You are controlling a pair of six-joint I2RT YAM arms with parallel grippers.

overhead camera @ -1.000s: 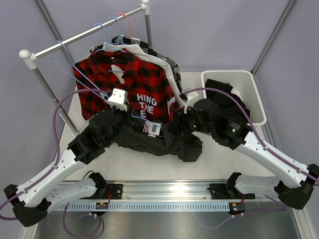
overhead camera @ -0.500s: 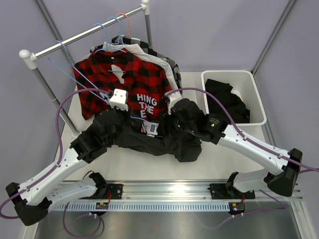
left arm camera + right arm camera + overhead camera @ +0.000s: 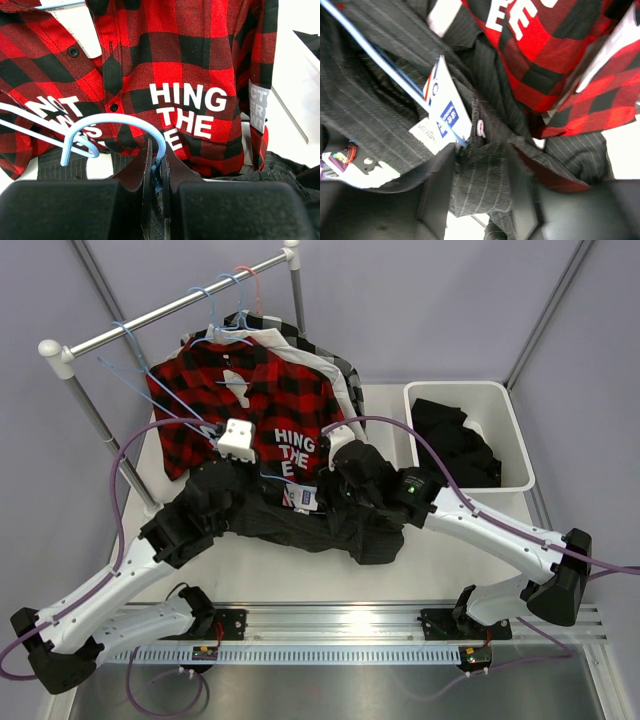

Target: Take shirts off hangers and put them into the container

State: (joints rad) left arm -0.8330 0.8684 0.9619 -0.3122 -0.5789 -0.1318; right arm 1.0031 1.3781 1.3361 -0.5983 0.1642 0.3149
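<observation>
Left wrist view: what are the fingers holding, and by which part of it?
The light-blue hanger, pinched between the shut fingers at the shank just below its hook.

A rail (image 3: 180,305) crosses the upper left of the top view. The hanging shirts (image 3: 270,400) are below it at upper centre. In front of them, at mid-frame, a shirt (image 3: 300,525) is held up on a hanger above the table (image 3: 300,575). The left hand (image 3: 157,155) is at its left edge, pinching the hanger (image 3: 115,122). The right hand (image 3: 482,165) is on its right part, with a fold between the fingers. The container (image 3: 515,440) stands at the right, with another shirt (image 3: 455,440) inside.
</observation>
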